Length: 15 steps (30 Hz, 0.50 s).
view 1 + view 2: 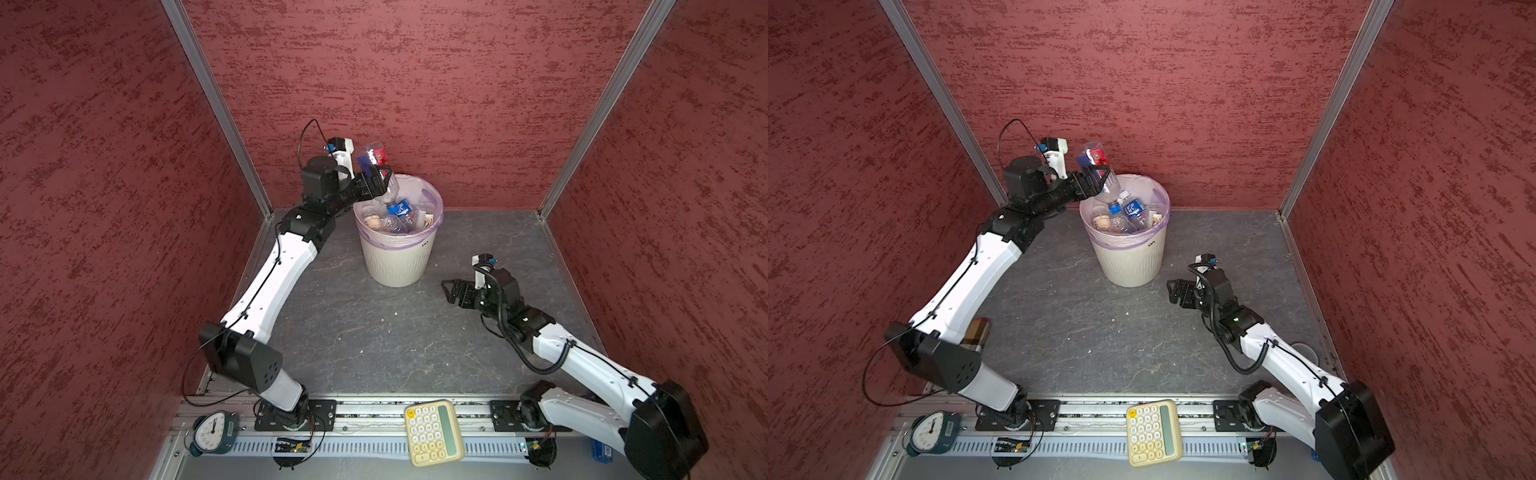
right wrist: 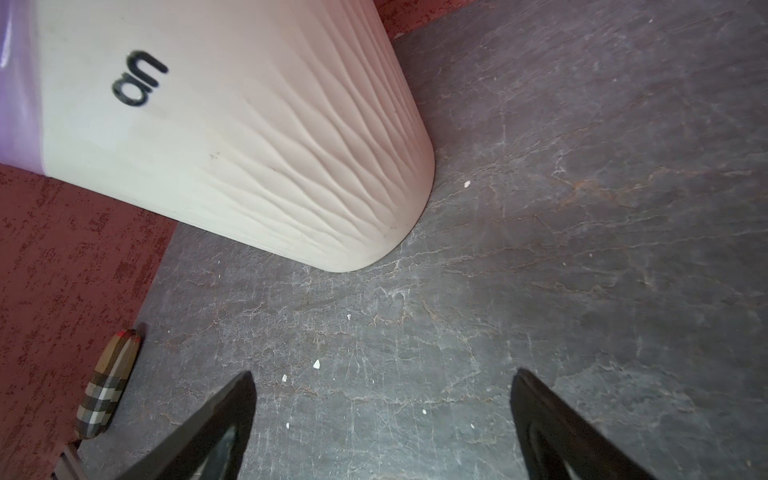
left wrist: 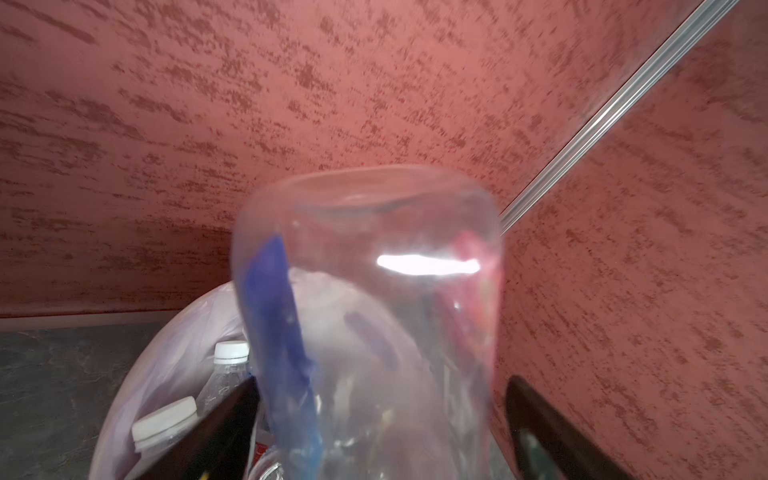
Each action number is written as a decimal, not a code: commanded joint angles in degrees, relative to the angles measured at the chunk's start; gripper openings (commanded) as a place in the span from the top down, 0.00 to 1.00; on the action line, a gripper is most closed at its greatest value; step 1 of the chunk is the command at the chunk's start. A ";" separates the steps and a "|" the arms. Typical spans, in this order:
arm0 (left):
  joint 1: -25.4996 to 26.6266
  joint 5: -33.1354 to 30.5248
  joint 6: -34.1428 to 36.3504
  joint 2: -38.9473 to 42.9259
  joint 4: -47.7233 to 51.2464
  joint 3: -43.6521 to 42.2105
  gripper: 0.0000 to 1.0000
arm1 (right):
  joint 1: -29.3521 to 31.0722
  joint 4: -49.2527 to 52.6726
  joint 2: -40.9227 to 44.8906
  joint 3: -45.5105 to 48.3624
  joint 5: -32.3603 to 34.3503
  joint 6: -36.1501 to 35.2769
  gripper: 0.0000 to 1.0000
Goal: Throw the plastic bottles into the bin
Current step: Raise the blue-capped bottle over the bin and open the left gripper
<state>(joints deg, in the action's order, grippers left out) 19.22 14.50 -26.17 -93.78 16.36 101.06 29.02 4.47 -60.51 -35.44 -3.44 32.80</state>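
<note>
- 2 arms in shot. The left gripper (image 1: pixel 376 180) is up at the near-left rim of the bin (image 1: pixel 397 262), which stands on the grey floor (image 1: pixel 374 332) toward the back wall.
- 1 clear bottle (image 1: pixel 378 154) with a blue and red label sits between its jaws. It's upended, neck pointing down into the bin's mouth, base poking up above the gripper.
- From the left wrist cam the jaws are spread wide and the bottle looks smeared. 1 finger (image 3: pixel 232 415) is right up against its blue side and there's a sliver of gap on the other side, so it isn't squeezed.
- Inside the bin there's a heap of other bottles (image 1: pixel 395 216), with white caps and a blue label showing. A lilac liner (image 1: pixel 432 199) is folded over the rim.
- The right gripper (image 1: pixel 451 293) hangs low over the floor, near the bin's base on the right and not touching it. Its jaws are wide apart with nothing in them, just bare floor between them in its wrist cam.
- Random extras: a cream calculator (image 1: pixel 434 432) and a small clock (image 1: pixel 212 432) on the front rail (image 1: pixel 374 411), plus a plaid thing (image 2: pixel 108 386) lying by the left wall.
</note>
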 commanded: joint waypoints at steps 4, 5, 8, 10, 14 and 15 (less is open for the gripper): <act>-0.46 0.38 0.75 -1.07 4.20 -0.62 0.01 | -0.41 1.85 4.21 0.17 1.68 0.44 0.03; -0.43 0.33 1.03 0.45 3.15 -2.18 0.01 | -0.37 1.95 4.35 0.33 1.64 0.34 0.03; -0.24 -0.42 2.19 4.83 0.91 -5.83 0.01 | -0.39 2.01 3.70 0.20 1.98 -0.09 0.03; -0.32 -0.63 2.82 7.15 1.11 -7.11 0.01 | -0.38 1.99 3.09 -0.10 2.21 -0.53 0.03; -0.80 -1.46 4.27 11.02 2.25 -9.49 0.01 | -0.50 2.70 1.87 -1.80 3.26 -1.87 0.02; -1.02 -1.40 4.41 11.79 2.27 -10.20 0.01 | -0.46 3.03 1.65 -2.34 3.62 -2.22 0.01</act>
<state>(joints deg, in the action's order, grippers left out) 18.85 14.00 -23.83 -83.68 19.31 92.49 29.02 6.39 -58.39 -35.64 -2.11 31.90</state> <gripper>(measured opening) 0.994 0.984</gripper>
